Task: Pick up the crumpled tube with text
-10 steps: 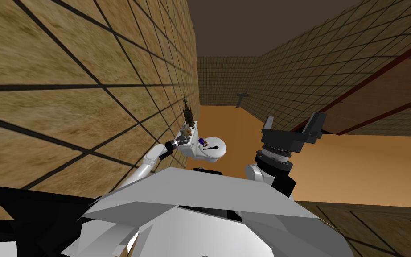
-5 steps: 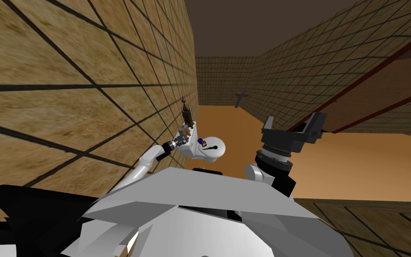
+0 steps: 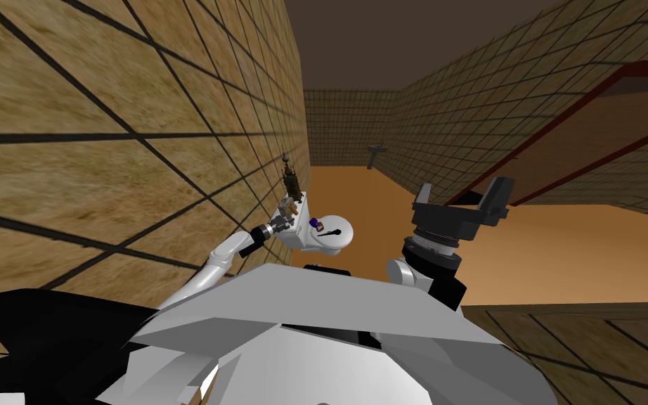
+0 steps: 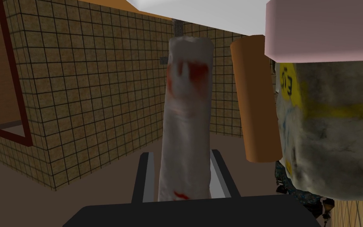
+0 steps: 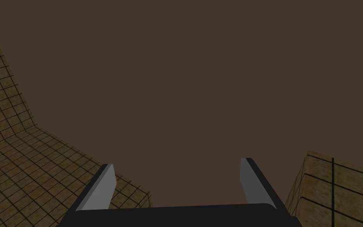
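Observation:
The crumpled tube [image 4: 186, 118] is white with smeared red print. It stands between the fingers [image 4: 148, 177] of my left gripper [image 4: 182, 155], which press its sides. Its far end reaches toward a white surface [image 4: 216, 12]; whether it touches I cannot tell. In the head view my left gripper [image 3: 284, 216] is at the tank of a white toilet [image 3: 326, 239], against the tiled wall [image 3: 105, 140]. My right gripper [image 3: 464, 200] is raised to the right of the toilet, its fingers open and bare [image 5: 178, 162].
Close beside the tube stand an orange cylinder [image 4: 257, 98] and a pink-lidded jar [image 4: 326, 130] with a worn yellow label. A small purple item [image 3: 313, 222] lies on the toilet. A dark ornate object stands on the far end of the tank.
The whole head view has shifted a little, so I have moved. My left forearm has drifted slightly left; its gripper stays on the tube at the tank. The right arm holds still.

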